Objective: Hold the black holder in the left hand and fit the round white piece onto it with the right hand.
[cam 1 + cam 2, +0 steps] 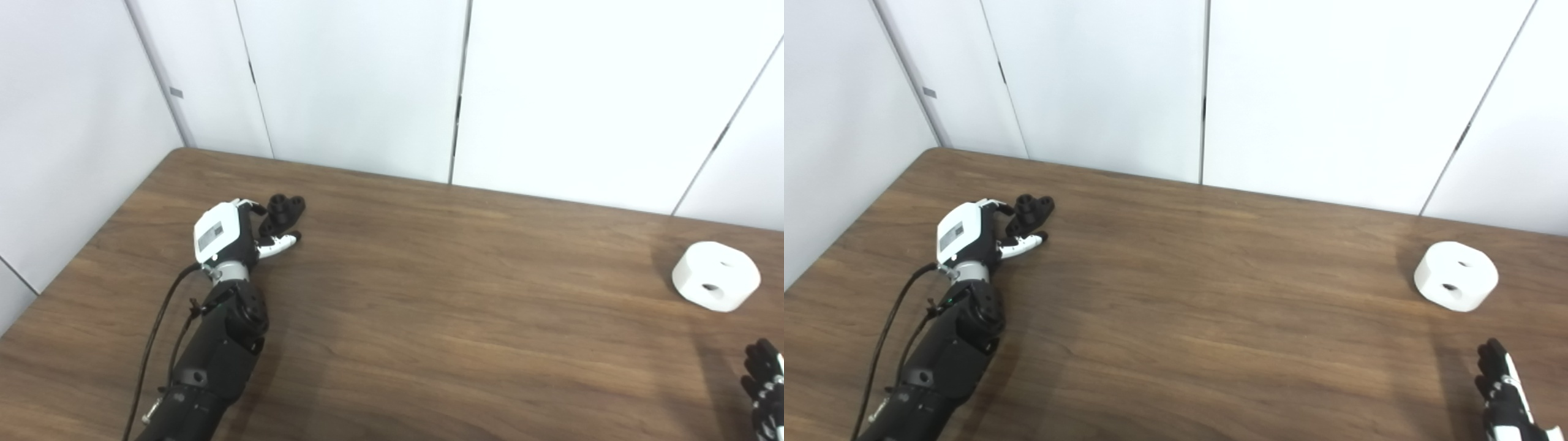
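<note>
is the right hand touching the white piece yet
No, the right hand sits at the bottom edge, with bare table between it and the round white piece.

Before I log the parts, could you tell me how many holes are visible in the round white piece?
2. Both are in the round white piece, which lies on the table at the right: one on its top face, one on its near side. Others may be hidden.
</note>
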Motion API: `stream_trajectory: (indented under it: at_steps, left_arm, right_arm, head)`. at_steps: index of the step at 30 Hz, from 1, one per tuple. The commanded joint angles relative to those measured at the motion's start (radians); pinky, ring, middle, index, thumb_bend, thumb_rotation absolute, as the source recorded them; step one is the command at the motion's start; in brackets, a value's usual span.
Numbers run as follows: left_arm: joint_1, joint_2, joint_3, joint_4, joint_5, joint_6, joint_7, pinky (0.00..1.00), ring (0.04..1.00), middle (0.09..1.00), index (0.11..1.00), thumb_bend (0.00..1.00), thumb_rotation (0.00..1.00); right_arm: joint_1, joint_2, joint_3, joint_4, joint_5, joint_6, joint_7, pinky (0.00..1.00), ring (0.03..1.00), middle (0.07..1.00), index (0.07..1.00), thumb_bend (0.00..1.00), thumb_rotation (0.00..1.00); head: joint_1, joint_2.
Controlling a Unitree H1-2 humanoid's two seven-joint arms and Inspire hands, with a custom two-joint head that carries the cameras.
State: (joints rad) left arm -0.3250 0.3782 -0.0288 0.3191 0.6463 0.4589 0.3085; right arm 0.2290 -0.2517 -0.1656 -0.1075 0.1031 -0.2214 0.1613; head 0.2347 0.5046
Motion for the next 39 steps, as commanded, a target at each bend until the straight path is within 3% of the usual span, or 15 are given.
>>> stream_trajectory:
  at_steps: [1, 15, 28, 29, 31, 39]
  left_arm:
    - [-0.040, 0.035, -0.014, 0.000, 0.049, 0.006, 0.017, 1.00, 0.961, 0.885, 0.700, 0.86, 0.32]
    - [-0.044, 0.027, -0.006, 0.039, 0.146, 0.010, 0.007, 1.00, 0.966, 0.882, 0.708, 0.85, 0.33]
    - [-0.041, 0.025, -0.010, 0.027, 0.118, 0.003, 0.010, 1.00, 0.942, 0.836, 0.555, 0.81, 0.24]
    - [-0.040, 0.025, -0.010, 0.024, 0.118, 0.003, 0.010, 1.00, 0.939, 0.834, 0.517, 0.64, 0.15]
    - [-0.038, 0.025, -0.011, 0.022, 0.112, -0.001, 0.015, 1.00, 0.933, 0.826, 0.496, 0.55, 0.10]
    - [-0.032, 0.026, -0.013, 0.022, 0.086, -0.019, 0.033, 1.00, 0.916, 0.798, 0.487, 0.52, 0.06]
  right_arm:
    - [0.062, 0.056, 0.029, 0.075, 0.013, -0.001, -0.008, 1.00, 1.000, 0.982, 0.989, 0.55, 1.00]
    - [0.063, 0.053, 0.029, 0.073, 0.003, 0.003, -0.011, 1.00, 1.000, 0.970, 0.982, 0.59, 1.00]
    - [0.066, 0.052, 0.027, 0.073, 0.017, -0.008, -0.003, 1.00, 1.000, 0.975, 0.985, 0.56, 1.00]
    - [0.066, 0.051, 0.028, 0.074, 0.016, -0.010, -0.003, 1.00, 1.000, 0.974, 0.985, 0.55, 1.00]
    - [0.066, 0.048, 0.028, 0.074, 0.016, -0.011, -0.002, 1.00, 1.000, 0.973, 0.985, 0.55, 1.00]
    - [0.069, 0.045, 0.030, 0.068, 0.011, -0.009, 0.000, 1.00, 1.000, 0.982, 0.999, 0.53, 1.00]
  head:
    - [0.000, 0.001]
    - [-0.002, 0.007]
    - [-0.002, 0.018]
    - [-0.002, 0.018]
    - [-0.002, 0.019]
    - [-0.003, 0.022]
